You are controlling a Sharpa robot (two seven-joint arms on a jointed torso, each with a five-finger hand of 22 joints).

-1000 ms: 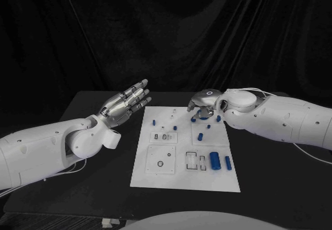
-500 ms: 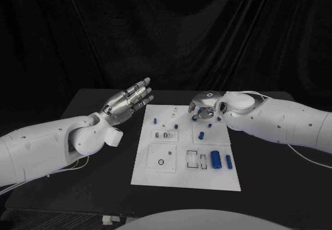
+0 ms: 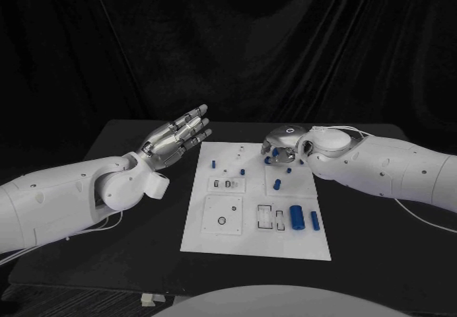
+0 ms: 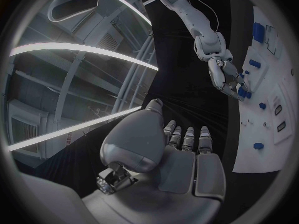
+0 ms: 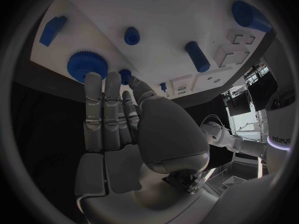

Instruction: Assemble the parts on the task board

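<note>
The white task board (image 3: 257,244) lies in the middle of the black table. A blue gear (image 3: 278,156) sits near its far edge, and several small blue pegs (image 3: 277,185) stand around it. My right hand (image 3: 282,140) hangs over that far edge, its fingers curled and pointing down. In the right wrist view the fingertips (image 5: 92,77) reach the toothed rim of the gear (image 5: 81,62), with the thumb apart and nothing gripped. My left hand (image 3: 178,137) is raised left of the board, palm sideways, fingers spread and holding nothing.
A thick blue cylinder (image 3: 296,216) and a slimmer one (image 3: 314,221) lie at the board's near right beside rectangular slots (image 3: 264,216). A square plate with an oval hole (image 3: 221,220) sits at the near left. Bare table surrounds the board.
The head camera has shifted slightly. The right hand stays over the gear at the board's far edge, and the left hand remains raised and spread.
</note>
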